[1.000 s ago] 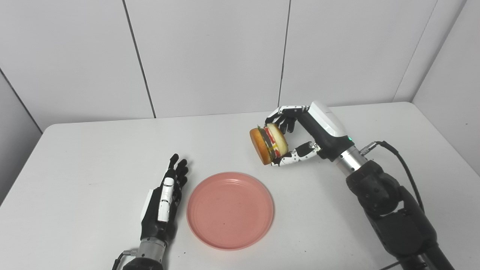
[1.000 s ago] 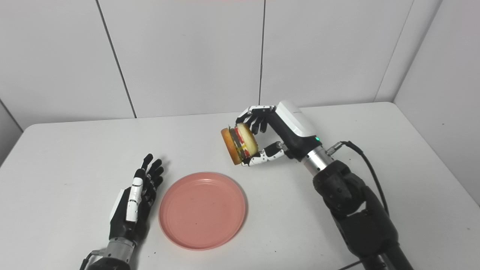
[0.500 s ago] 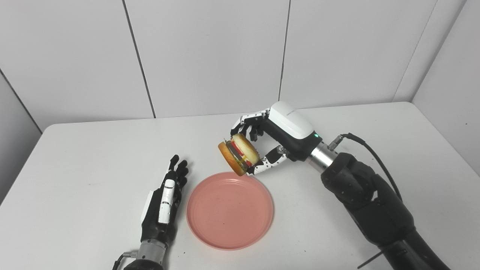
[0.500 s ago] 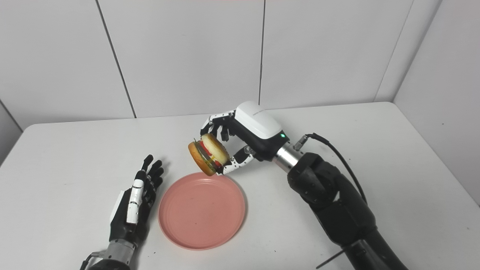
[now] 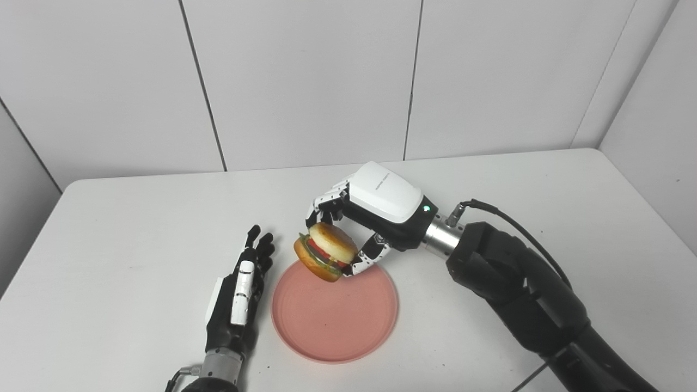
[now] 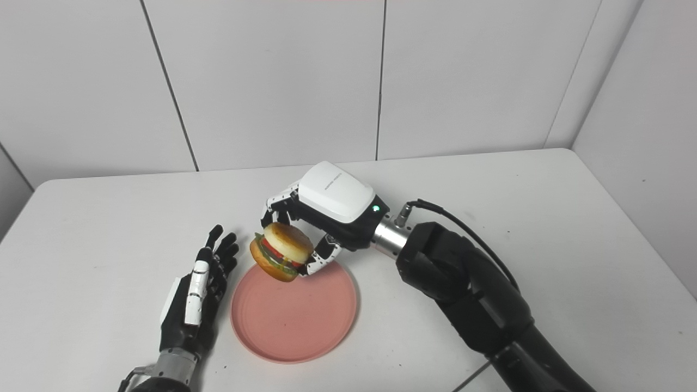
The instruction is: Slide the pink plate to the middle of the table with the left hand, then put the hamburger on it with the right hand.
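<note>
A: Centre of frame, just above the round pink plastic plate (image 5: 335, 313) — where does the layered toy hamburger (image 5: 325, 251) sit?

B: Clasped by the right hand (image 5: 375, 209), tilted, over the plate's upper-left rim; contact cannot be told.

A: Left hand (image 5: 239, 296)?

B: Fingers spread, holding nothing, just left of the plate on the white table (image 5: 136, 218). Plate centre lies lower right of the hamburger.

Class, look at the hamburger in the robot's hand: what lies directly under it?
Under the tilted hamburger, held in the right hand, lies the far part of the pink plate. The burger covers that patch, so contact cannot be judged.
</note>
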### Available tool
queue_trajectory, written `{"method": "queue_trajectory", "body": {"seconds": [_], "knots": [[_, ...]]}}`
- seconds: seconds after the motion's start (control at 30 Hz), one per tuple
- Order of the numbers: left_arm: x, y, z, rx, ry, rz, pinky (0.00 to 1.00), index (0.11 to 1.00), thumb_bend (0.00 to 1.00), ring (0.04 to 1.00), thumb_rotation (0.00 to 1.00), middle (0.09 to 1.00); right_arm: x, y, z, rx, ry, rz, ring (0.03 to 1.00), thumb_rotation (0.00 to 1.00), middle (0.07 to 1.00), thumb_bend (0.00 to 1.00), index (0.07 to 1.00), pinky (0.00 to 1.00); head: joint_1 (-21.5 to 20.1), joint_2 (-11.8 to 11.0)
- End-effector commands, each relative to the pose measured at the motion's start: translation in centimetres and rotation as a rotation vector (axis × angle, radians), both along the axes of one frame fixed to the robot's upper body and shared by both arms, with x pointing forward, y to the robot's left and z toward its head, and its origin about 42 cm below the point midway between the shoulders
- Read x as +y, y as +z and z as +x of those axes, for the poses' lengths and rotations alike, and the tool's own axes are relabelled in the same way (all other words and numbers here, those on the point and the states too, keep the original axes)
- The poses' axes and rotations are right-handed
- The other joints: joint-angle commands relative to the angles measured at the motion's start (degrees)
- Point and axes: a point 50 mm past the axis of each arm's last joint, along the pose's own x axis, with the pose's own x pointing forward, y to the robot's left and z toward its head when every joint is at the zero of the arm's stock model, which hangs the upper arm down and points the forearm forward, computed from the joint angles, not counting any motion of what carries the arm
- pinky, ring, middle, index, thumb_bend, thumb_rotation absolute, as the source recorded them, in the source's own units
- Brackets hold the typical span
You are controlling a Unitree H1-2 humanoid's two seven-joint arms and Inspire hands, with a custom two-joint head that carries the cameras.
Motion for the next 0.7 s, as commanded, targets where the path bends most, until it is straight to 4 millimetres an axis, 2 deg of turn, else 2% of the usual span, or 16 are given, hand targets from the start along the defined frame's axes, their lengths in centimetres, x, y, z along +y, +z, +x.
{"method": "queue_trajectory", "body": {"seconds": [0.0, 0.1, 0.4, 0.67], "knots": [[-0.1, -3.0, -1.9, 0.121, 0.012, 0.011, 0.98, 0.964, 0.59, 0.962, 1.00, 0.955, 0.7, 2.7, -0.1, -0.138, 0.066, -0.011, 0.507, 0.00, 0.472, 0.52, 0.508, 0.52, 0.2, 0.2], [-0.1, -2.9, -1.9, 0.121, 0.013, 0.006, 0.98, 0.966, 0.59, 0.961, 1.00, 0.956, 1.0, 2.6, 0.0, -0.178, 0.084, -0.040, 0.446, 0.00, 0.439, 0.52, 0.526, 0.48, 0.2, 0.2], [-0.1, -2.9, -1.9, 0.121, 0.013, -0.002, 0.99, 0.967, 0.59, 0.964, 1.00, 0.958, 2.1, 2.9, 0.2, -0.311, 0.148, -0.125, 0.481, 0.00, 0.463, 0.52, 0.515, 0.55, 0.3, 0.4], [-0.2, -2.7, -1.7, 0.128, 0.009, -0.019, 1.00, 0.972, 0.59, 0.970, 1.00, 0.963, 2.5, 2.6, 0.2, -0.378, 0.171, -0.180, 0.435, 0.00, 0.461, 0.53, 0.508, 0.48, 0.2, 0.5]]}}
